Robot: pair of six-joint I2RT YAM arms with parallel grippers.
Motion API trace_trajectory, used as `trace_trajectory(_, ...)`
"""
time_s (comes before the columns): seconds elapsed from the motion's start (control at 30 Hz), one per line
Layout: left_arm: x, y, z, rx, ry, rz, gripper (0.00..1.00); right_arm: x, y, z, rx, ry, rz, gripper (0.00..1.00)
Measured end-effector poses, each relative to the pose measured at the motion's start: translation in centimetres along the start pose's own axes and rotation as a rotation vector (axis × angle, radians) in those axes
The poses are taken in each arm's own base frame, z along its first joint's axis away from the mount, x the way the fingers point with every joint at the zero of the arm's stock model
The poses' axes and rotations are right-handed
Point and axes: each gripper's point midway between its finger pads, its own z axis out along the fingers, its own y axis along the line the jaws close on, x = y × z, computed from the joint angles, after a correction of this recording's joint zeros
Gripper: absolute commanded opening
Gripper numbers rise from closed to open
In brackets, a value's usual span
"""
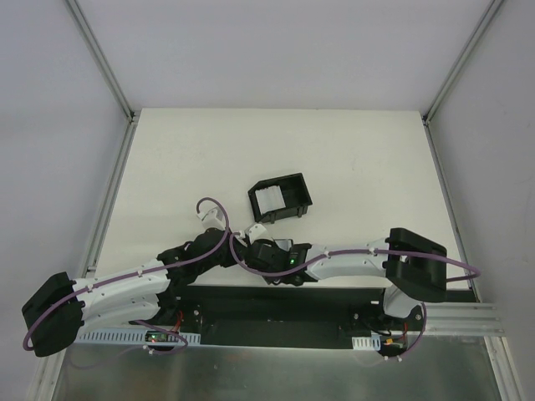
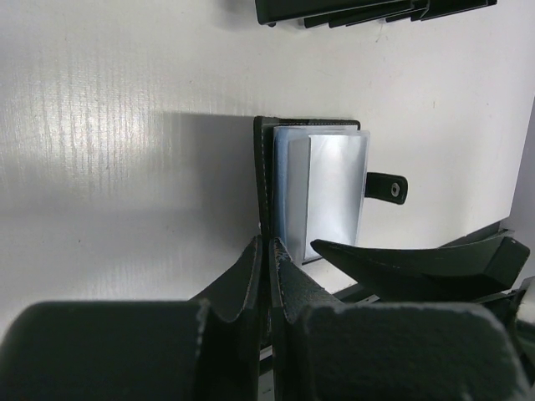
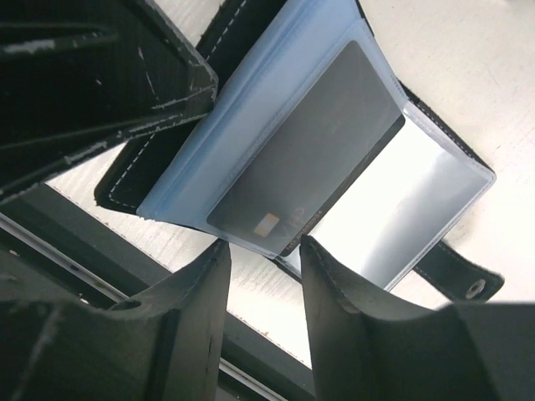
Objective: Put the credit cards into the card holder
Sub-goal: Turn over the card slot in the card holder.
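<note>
Two grippers converge on the card holder [image 2: 261, 159], which lies opened on the table [image 1: 351, 159] near its front edge, just ahead of the arm bases.

Left: left gripper [image 2: 266, 251] fully closed, pinching the holder's black cover at its near edge. It serves as the anchor.

Centre: bluish clear sleeve [image 2: 288, 180] fanned up off the cover. One credit card [image 3: 309, 159] sits partway in it, chip end under the clear plastic, only a strip along its long edge sticking out.

Right: jaws about half apart, straddling the chip end. Whether they touch the card, cannot tell.

Judged step: seating this card. The next move calls for a short, straight push along the sleeve with the left pinch firm, or the sleeve may buckle.

Room: the front table edge and the dark rail [image 3: 100, 276] lie close under the right fingers, so there is little margin there. The snap tab [image 2: 386, 188] juts off to the side, out of the path. Beyond, well apart, the black box [image 1: 299, 194] holds more cards [image 1: 267, 200], with bare table around it.
</note>
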Motion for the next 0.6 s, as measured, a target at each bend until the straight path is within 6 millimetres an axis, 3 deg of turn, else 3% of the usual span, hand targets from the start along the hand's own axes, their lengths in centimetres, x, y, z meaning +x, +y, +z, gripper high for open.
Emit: trace_trajectory(0.6, 0.0, 0.1, 0.0, -0.002, 0.001, -0.001, 0.0, -1.4, -0.5, -1.6, -0.006, -0.046, 0.025, 0.36)
